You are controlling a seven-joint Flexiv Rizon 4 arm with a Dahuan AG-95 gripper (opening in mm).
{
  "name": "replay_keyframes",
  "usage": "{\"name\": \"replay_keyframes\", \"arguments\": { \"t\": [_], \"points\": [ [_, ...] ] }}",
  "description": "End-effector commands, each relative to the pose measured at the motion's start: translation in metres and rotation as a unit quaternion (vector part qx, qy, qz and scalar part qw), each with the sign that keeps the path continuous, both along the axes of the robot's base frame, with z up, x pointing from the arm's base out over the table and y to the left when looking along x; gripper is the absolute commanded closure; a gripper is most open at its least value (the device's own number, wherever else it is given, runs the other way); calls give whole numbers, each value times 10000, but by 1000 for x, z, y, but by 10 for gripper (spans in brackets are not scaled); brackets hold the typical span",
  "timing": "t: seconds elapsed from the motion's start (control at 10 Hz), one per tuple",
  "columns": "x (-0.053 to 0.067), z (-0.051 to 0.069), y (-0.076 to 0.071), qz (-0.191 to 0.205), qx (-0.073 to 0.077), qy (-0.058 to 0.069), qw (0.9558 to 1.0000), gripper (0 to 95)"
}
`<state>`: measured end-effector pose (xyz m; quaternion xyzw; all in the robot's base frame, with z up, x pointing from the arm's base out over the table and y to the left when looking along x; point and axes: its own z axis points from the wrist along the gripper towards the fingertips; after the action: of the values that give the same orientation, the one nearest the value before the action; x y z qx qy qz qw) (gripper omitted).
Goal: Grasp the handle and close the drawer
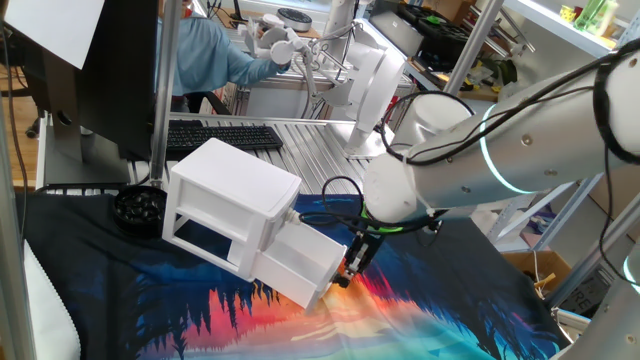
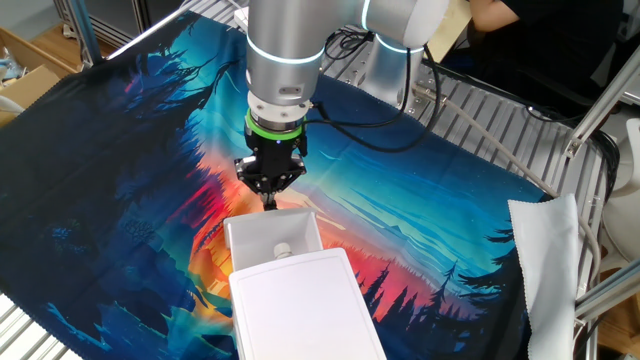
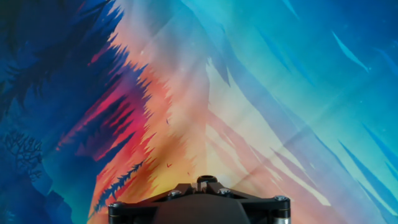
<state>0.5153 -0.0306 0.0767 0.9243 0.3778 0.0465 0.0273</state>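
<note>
Drawer (image 1: 300, 262), bottom one of the white cabinet (image 1: 225, 205): still pulled well out, so closing is yet to do.

Your gripper (image 1: 350, 268) sits right at the drawer's front face, fingers pointing down. The handle is hidden behind the fingers in both fixed views; the jaws look drawn close together there, but you cannot tell from these frames whether they are actually pinched on the knob. Hand view shows only the gripper base and cloth below, no help.

In the other fixed view, the gripper (image 2: 270, 195) meets the front rim of the open drawer (image 2: 272, 240), the upper drawer's small pale knob sticking out above it.

Judgement: approach done, grasp at or near contact, push remaining.

Cabinet stands on the printed cloth (image 2: 420, 220) over the tabletop.
</note>
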Motion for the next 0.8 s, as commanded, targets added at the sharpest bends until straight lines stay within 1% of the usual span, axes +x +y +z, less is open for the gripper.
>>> {"name": "replay_keyframes", "arguments": {
  "t": [0.1,0.3,0.5,0.7,0.8],
  "points": [
    [-1,-2,1,-64,17,-1,10000,950],
    [-1,0,4,-62,62,-20,10000,950],
    [0,3,8,-108,72,-39,9999,950],
    [-1,6,14,-128,172,-53,9998,950],
    [0,7,15,-144,186,-64,9997,950]
  ]
}}
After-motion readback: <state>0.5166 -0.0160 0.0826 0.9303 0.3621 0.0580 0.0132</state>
